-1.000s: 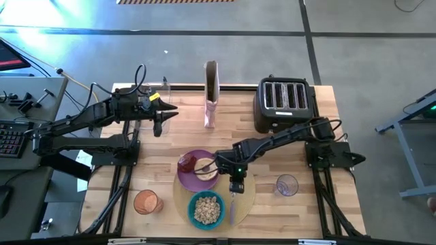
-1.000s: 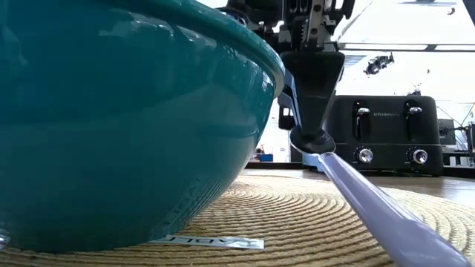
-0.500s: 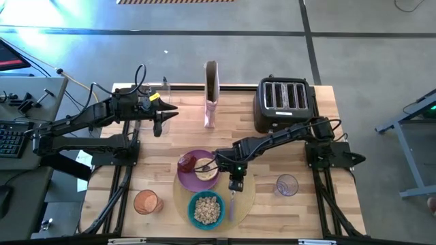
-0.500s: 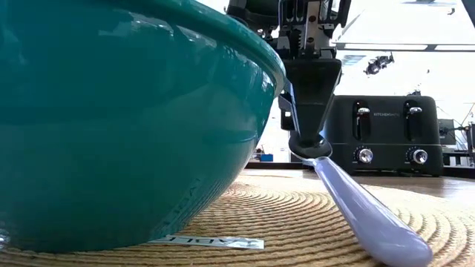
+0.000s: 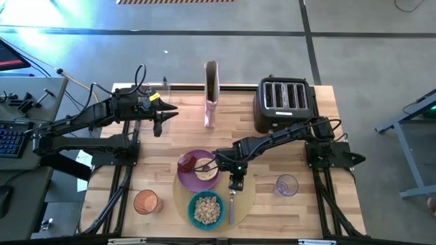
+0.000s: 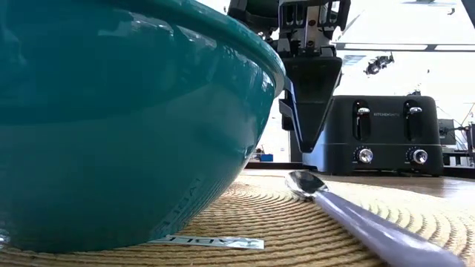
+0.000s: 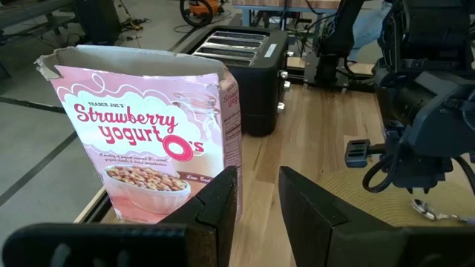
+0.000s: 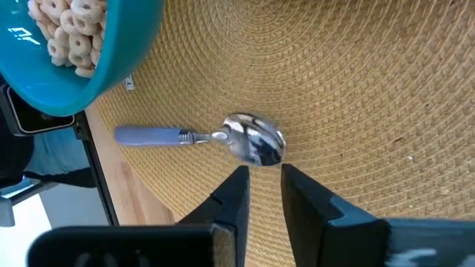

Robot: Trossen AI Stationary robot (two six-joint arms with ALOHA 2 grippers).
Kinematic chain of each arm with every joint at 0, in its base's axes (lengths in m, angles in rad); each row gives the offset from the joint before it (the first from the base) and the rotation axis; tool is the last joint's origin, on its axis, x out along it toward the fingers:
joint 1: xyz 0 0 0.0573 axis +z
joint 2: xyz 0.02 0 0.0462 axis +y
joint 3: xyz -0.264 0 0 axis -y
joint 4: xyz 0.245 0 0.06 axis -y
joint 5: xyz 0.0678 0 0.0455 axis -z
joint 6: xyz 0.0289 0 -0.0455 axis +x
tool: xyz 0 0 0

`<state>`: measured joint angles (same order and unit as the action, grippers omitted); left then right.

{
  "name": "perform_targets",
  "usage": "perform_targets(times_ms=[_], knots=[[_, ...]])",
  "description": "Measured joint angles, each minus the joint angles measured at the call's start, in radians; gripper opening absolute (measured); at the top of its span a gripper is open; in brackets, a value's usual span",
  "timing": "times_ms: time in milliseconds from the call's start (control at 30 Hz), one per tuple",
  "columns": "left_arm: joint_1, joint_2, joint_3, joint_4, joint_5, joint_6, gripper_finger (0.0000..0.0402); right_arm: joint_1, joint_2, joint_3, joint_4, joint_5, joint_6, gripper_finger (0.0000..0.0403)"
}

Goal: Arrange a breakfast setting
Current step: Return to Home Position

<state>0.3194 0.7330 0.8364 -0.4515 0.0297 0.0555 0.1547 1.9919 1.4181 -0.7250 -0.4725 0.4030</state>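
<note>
The right claw (image 5: 234,184) is seen hovering just above the round tan mat (image 5: 247,197), its fingers parted only narrowly, with nothing held between them. The metal spoon (image 5: 231,204) is laid flat on the mat, just right of the teal bowl (image 5: 190,206), with its scoop end far and its lilac handle near. Cereal (image 5: 206,211) is heaped in that bowl. The left claw (image 5: 159,128) is parked over the tabletop's (image 5: 170,146) far left, facing the cereal box (image 5: 211,92), its gap narrow and empty.
</note>
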Motion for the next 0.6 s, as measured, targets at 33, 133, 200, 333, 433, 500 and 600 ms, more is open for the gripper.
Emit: perform_targets(times_ms=[33, 133, 200, 333, 433, 500, 600], knots=[[0.000, 0.000, 0.000, 0.000, 0.000, 0.000, 0.0090, -0.001, 0.000, 0.000, 0.000, 0.000, 0.000, 0.0060], [0.000, 0.000, 0.000, 0.000, 0.000, 0.000, 0.0090, -0.009, -0.012, 0.000, -0.014, -0.007, 0.009, 0.0060], [0.000, 0.000, 0.000, 0.000, 0.000, 0.000, 0.0090, -0.015, -0.031, 0.000, -0.013, -0.008, 0.018, 0.0060], [0.000, 0.000, 0.000, 0.000, 0.000, 0.000, 0.0090, -0.019, -0.091, 0.000, 0.004, -0.001, -0.008, 0.0060], [0.000, 0.000, 0.000, 0.000, 0.000, 0.000, 0.0090, -0.017, -0.148, 0.000, 0.026, 0.039, -0.081, 0.0060], [0.000, 0.000, 0.000, 0.000, 0.000, 0.000, 0.0090, -0.016, -0.194, 0.000, 0.036, 0.083, -0.144, 0.0060], [0.000, 0.000, 0.000, 0.000, 0.000, 0.000, 0.0090, -0.017, -0.266, 0.000, 0.049, 0.156, -0.231, 0.0059]])
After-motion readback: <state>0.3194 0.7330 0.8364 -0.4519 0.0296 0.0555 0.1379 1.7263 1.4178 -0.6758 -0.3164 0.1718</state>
